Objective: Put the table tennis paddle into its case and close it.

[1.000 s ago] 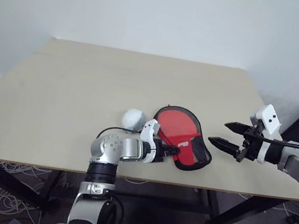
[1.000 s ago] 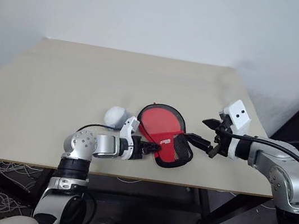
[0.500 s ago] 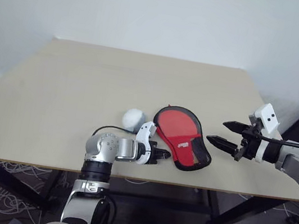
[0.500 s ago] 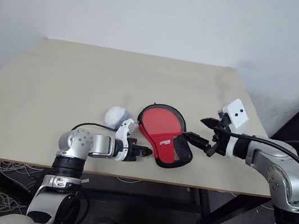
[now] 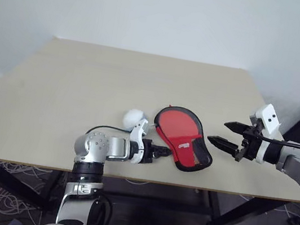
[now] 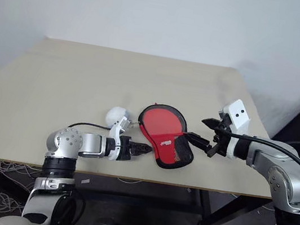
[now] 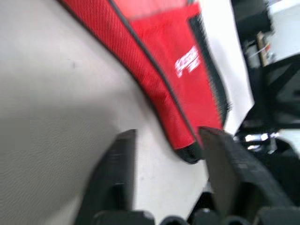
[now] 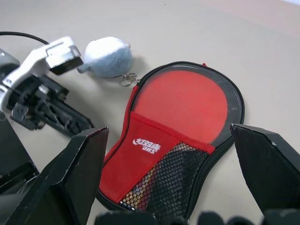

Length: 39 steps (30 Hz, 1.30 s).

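Near the table's (image 5: pixel 56 92) front edge the case (image 5: pixel 183 138) looks zipped; both my left hand (image 5: pixel 158 151) and right hand (image 5: pixel 228 135) are released, so I'd check the zip.

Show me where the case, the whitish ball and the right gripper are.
case (image 8: pixel 154 154), right wrist view, red pocket near the white logo.
whitish ball (image 8: pixel 108 57), right wrist view, middle of its surface.
right gripper (image 5: pixel 225 133), left eye view, midway between its fingertips.
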Motion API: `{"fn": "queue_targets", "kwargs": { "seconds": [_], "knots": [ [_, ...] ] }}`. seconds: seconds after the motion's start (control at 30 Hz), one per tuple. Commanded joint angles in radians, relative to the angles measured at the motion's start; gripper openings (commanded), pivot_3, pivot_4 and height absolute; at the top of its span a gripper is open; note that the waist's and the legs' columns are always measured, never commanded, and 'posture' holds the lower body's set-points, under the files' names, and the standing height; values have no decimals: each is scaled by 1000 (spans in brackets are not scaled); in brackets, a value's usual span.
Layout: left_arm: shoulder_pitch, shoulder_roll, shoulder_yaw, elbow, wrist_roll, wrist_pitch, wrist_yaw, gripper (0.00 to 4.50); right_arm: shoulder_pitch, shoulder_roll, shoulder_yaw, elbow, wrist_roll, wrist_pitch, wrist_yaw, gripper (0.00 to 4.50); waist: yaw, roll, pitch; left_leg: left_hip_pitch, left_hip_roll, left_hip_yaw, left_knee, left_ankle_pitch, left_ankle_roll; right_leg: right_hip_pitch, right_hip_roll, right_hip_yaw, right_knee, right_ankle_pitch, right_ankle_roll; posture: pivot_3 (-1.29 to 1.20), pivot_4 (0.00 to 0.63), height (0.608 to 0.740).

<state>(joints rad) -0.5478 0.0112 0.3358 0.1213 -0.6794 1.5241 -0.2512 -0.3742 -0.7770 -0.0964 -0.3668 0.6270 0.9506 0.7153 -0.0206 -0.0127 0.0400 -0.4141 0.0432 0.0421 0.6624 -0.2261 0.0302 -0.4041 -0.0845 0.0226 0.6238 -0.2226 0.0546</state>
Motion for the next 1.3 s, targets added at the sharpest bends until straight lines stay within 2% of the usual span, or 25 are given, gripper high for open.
{"fn": "queue_targets", "kwargs": {
  "seconds": [0.03,0.23,0.8,1.07,1.3],
  "knots": [
    [-32,-52,78,-9,-24,38,26,3243,-11,4,-24,-30,12,-7,-9,4500,0,0,0,0,0,0,0,0,0,0,0,0,0,0,0,0,0,740],
    [-62,-130,179,43,-13,80,59,3243,-8,7,-28,-33,12,-4,-13,4500,0,-1,0,0,0,0,0,0,0,0,0,0,0,0,0,0,0,740],
    [-36,-120,137,81,30,86,67,3243,13,18,-35,-51,20,1,-35,4500,-1,-1,0,0,0,0,0,0,0,0,0,0,0,0,0,0,0,740],
    [-29,-137,82,141,48,-12,52,3243,9,18,-32,-51,23,1,-37,4500,3,0,0,0,0,0,0,0,0,0,0,0,0,0,0,0,0,740],
    [-80,-185,110,235,49,-134,84,3243,10,21,-27,-52,25,-2,-41,4500,6,0,0,1,-1,-1,1,0,0,2,-1,0,-1,0,0,0,0,740]
  ]
}}
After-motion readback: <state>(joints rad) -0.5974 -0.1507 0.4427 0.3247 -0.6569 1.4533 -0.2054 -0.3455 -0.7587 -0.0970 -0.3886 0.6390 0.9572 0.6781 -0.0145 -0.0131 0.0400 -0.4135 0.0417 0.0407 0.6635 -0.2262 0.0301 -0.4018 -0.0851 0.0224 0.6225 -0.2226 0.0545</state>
